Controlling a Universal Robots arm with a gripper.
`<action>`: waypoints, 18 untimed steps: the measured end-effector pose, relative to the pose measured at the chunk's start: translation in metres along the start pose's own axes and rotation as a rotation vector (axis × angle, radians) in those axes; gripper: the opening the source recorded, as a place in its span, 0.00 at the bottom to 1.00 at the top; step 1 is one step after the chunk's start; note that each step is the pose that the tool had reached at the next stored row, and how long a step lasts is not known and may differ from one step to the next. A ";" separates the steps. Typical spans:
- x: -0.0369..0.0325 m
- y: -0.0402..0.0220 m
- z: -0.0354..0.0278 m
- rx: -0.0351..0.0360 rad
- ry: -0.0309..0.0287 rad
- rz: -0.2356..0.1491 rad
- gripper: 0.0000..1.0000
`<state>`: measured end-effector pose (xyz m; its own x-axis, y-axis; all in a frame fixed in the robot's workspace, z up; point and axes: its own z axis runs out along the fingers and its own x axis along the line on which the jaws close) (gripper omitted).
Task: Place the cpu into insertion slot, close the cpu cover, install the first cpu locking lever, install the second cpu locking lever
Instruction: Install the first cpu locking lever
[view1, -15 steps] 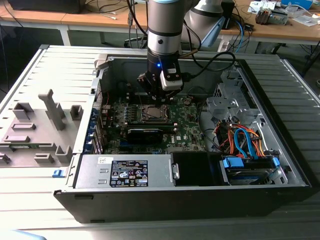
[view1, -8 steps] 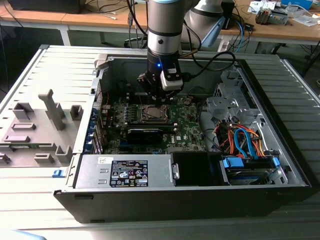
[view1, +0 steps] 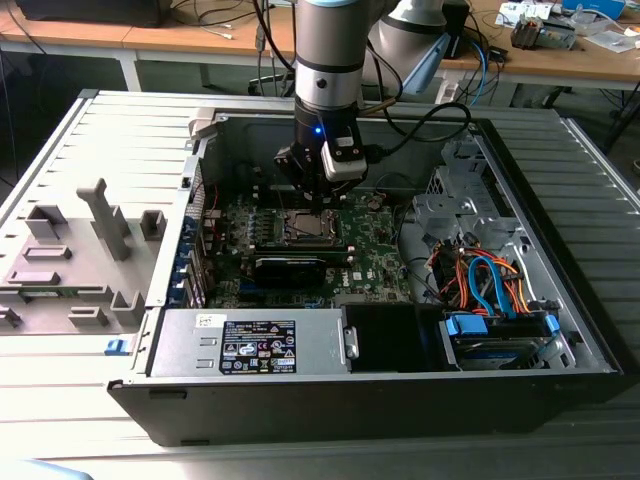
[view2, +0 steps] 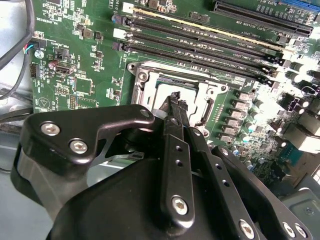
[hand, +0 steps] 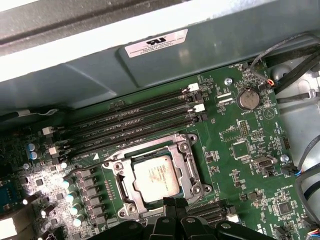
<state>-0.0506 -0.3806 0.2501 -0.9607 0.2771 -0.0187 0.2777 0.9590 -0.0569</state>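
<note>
Gripper (view1: 322, 200) hung straight down inside the open computer case (view1: 560, 300) in the exterior view, right over the insertion slot (view1: 308, 226) on the green motherboard (view1: 380, 255). Power supply (view1: 250, 342) sat along the case's near edge, with a bundle of orange and blue cables (view1: 485, 280) toward the exterior view's right.

Second wrist view had the gripper (view2: 175, 100) with its fingertips (view2: 174, 102) pressed together, nothing between them, poised just above the insertion slot (view2: 170, 92). Memory slots (view2: 200, 47) ran alongside the socket's far rim.

First wrist view was the clearest: the cpu (hand: 156, 178) lay flat inside the insertion slot (hand: 190, 165), silvery top up, framed by the cpu cover (hand: 120, 176). I couldn't tell whether the levers were latched. Closed gripper (hand: 172, 202) tips sat at the socket's near rim. A coin battery (hand: 247, 99) sat near the motherboard's (hand: 225, 140) far corner.
</note>
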 end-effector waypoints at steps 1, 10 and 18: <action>0.0000 0.0000 0.0000 -0.0001 -0.0001 -0.001 0.11; 0.0000 0.0000 0.0000 -0.0003 -0.0009 -0.014 0.11; 0.0000 0.0000 0.0000 -0.0004 -0.0014 -0.024 0.11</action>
<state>-0.0506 -0.3806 0.2501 -0.9671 0.2539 -0.0187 0.2545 0.9654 -0.0570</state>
